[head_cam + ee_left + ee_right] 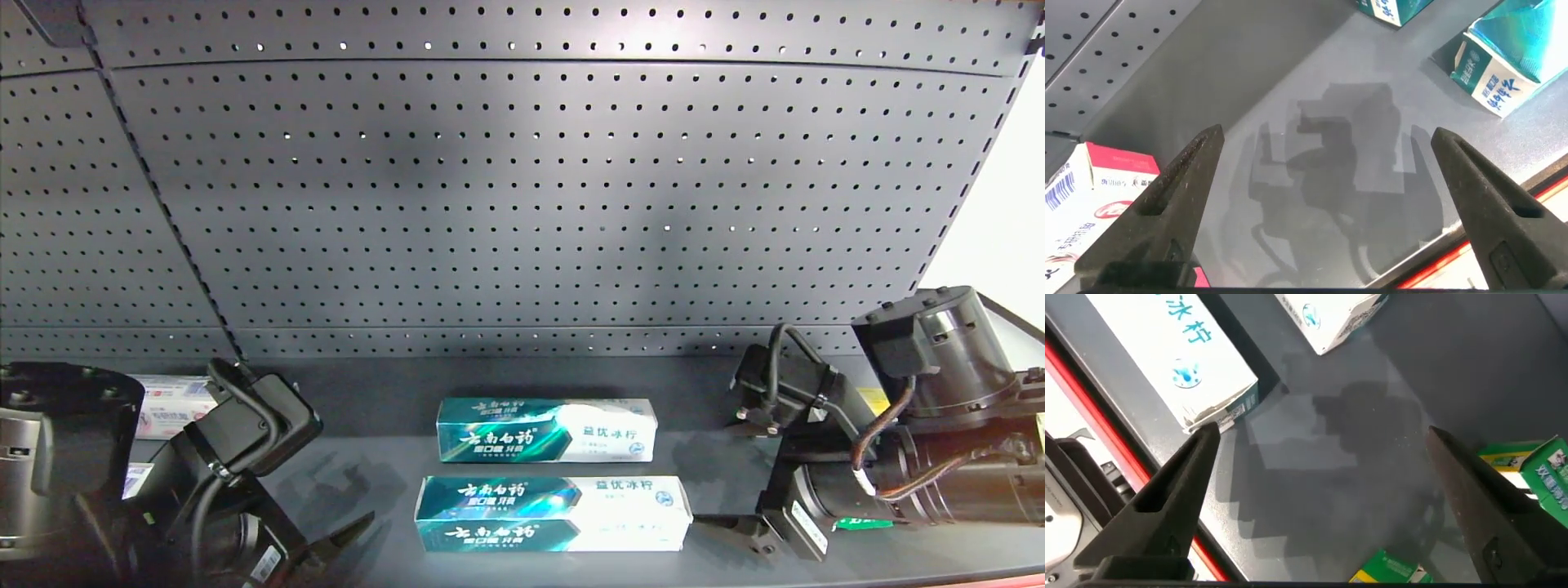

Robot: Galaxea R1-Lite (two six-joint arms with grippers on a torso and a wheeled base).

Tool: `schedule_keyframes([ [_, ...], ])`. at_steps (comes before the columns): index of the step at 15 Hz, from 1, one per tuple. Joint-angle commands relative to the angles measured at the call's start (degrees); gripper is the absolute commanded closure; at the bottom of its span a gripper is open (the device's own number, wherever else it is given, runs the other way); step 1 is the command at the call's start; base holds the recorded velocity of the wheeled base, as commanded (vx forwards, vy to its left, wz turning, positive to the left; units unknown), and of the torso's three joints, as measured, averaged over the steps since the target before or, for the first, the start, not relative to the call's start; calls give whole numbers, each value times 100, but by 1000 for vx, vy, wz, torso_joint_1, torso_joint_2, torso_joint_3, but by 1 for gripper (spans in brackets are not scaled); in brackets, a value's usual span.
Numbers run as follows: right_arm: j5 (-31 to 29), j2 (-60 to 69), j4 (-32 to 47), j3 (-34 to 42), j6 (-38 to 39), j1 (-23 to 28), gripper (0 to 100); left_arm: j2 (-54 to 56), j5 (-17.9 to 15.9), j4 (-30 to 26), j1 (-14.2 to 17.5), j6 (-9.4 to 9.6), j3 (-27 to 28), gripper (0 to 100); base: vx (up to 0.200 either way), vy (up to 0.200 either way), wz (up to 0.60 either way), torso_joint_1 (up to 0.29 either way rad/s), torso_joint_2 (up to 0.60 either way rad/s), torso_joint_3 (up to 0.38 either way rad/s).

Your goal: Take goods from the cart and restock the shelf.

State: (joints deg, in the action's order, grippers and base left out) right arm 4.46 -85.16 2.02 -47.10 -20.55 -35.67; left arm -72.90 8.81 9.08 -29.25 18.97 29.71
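1. I am holding the left tool (1327, 137) spread wide with nothing in it, hovering over bare shelf (392, 392).
2. The right tool (1323, 434) is likewise gaping fully and carrying nothing.
3. The front toothpaste box (553, 513) is lying flat between the two tools, its white end just beside the right tool's fingers. The rear toothpaste box (546, 429) is lying parallel to it, farther from both tools.
4. I am judging these cartons light and stiff along the edges, but easy to dent and glossy enough to slip. I am favouring a gentle pinch across the narrow width, near mid-length.
5. Both boxes are showing white lettering on a teal band and darker characters on the white end. I am leaving the print unread.
6. A pink-and-white box (175, 406) is sitting just outboard of the left tool, and a green box (1535, 469) is sitting close beside the right tool.
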Motion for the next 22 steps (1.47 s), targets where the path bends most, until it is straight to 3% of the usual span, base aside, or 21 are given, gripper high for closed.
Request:
schedule_keyframes([
  [1, 11, -9, 0, 0, -1, -1, 0, -5, 6, 6, -2, 2, 0, 0, 0, 0, 0, 0, 0, 0],
  [12, 11, 466, -9, 219, -1, 34, 0, 118, 6, -3, 15, -25, -70, 0, 0, 0, 0, 0, 0, 0],
  [14, 20, 764, -79, 158, 7, 166, 0, 364, 6, -3, 147, -42, -158, 0, 0, 0, 0, 0, 0, 0],
  [19, 11, 1670, -317, 360, 16, 640, 0, 1287, -2, -29, 1026, -42, -396, 0, 0, 0, 0, 0, 0, 0],
  [22, 11, 2944, -264, 1168, 280, 1220, 0, 2113, -126, -38, 1896, -42, -747, 0, 0, 0, 0, 0, 0, 0],
])
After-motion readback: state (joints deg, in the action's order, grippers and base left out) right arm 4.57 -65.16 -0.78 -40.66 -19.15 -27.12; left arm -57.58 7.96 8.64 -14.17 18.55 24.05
